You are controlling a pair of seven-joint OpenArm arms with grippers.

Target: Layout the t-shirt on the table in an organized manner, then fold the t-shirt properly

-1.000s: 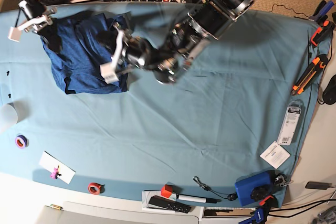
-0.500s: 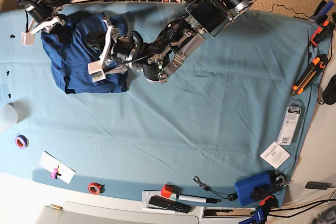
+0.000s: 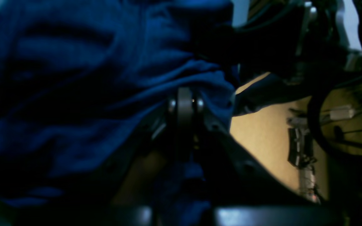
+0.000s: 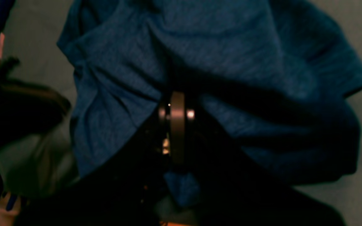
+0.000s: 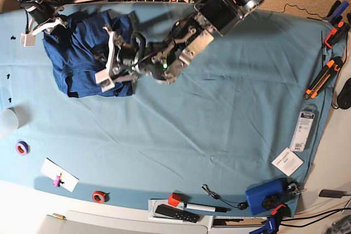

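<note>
1. Shut and empty, the left gripper (image 5: 107,69) hovers above the nearer right part of the bunched heap at the table's (image 5: 219,124) far left; pulling could slip the fold or drag the whole heap.
2. Farther left, the right gripper (image 5: 41,26) is shut and empty above the far edge; uneven pulls would twist it.
3. Since earlier, both grippers have moved only a little, with the shirt about as gathered.

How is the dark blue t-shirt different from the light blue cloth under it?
The t-shirt is dark navy; the teal table cloth is pale. The t-shirt is bunched in a heap at one corner; the cloth lies spread flat with only small wrinkles. The t-shirt is much smaller than the cloth. Both are soft blue fabric.
</note>
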